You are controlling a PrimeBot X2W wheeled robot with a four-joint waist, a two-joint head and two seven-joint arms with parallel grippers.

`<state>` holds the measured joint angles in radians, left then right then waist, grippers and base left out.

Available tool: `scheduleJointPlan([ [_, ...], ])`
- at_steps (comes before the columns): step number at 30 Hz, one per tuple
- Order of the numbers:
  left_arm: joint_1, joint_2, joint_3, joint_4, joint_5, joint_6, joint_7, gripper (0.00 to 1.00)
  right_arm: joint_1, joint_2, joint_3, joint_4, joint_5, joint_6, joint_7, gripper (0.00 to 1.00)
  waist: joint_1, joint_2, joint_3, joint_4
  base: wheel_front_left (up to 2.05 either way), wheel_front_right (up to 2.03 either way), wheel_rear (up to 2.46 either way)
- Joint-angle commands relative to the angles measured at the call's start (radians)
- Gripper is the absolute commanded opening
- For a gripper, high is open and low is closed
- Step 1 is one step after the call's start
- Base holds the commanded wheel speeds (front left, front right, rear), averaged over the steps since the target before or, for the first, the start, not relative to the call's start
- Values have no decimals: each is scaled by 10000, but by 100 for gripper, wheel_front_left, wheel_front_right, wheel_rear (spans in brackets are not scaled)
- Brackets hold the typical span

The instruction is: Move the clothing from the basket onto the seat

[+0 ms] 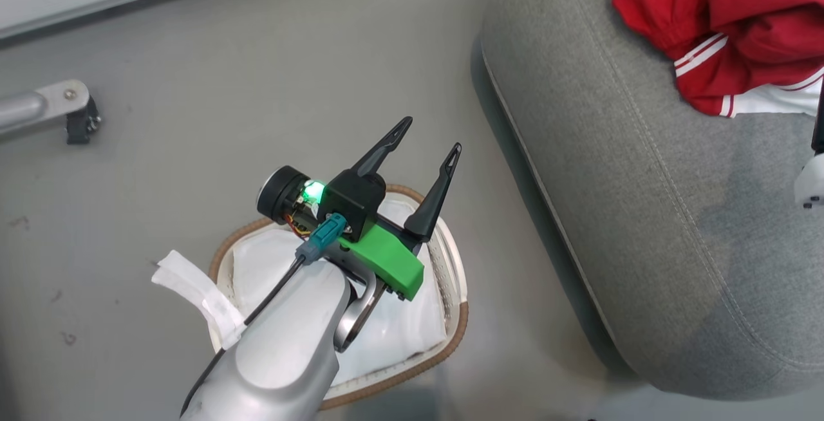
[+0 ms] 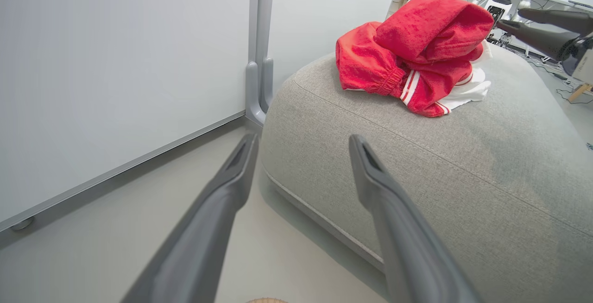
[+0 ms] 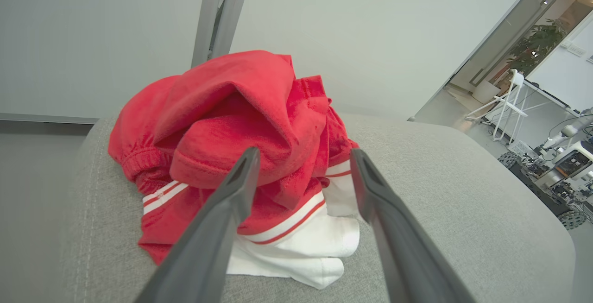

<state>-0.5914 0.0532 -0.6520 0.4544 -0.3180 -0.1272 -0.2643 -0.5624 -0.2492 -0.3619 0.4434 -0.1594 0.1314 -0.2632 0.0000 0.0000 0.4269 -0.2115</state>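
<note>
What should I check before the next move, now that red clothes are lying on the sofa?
1. The clothes rest on the sofa: ok.
2. They lie back from the sofa's rounded edge: ok.
3. The right end effector is open, not clamped on the clothes: ok.
4. The left end effector is open above the basket: ok.
5. The basket is empty: cannot tell; the visible lining shows no red, but the left arm hides part.

Floor (image 1: 212,86): smooth grey; faintly scuffed
Partition (image 2: 116,71): white panel; grey upright post (image 2: 260,39) at its edge
Metal leg (image 1: 58,102): dark-footed; on the floor
Background: white folding chair (image 3: 507,106); potted plant (image 3: 537,46)
</note>
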Motion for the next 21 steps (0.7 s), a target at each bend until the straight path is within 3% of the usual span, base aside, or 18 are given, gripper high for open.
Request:
scheduleJointPlan([
  [1, 204, -11, 30, -44, -114, -30, -1, 100, 303, -109, 55, -94, -37, -14, -25, 100, 0, 0, -703, 286, 0, 0, 0],
  [12, 949, -15, 627, -198, -814, 274, 1, 100, 544, -444, 516, -262, 21, -15, -25, 100, 0, 0, -2201, 1288, 0, 0, 0],
  [21, 1906, -15, 1622, 137, -847, 477, 1, 100, 735, 140, 886, -178, 251, -15, -25, 100, 0, 0, -3159, 2290, 0, 0, 0],
])
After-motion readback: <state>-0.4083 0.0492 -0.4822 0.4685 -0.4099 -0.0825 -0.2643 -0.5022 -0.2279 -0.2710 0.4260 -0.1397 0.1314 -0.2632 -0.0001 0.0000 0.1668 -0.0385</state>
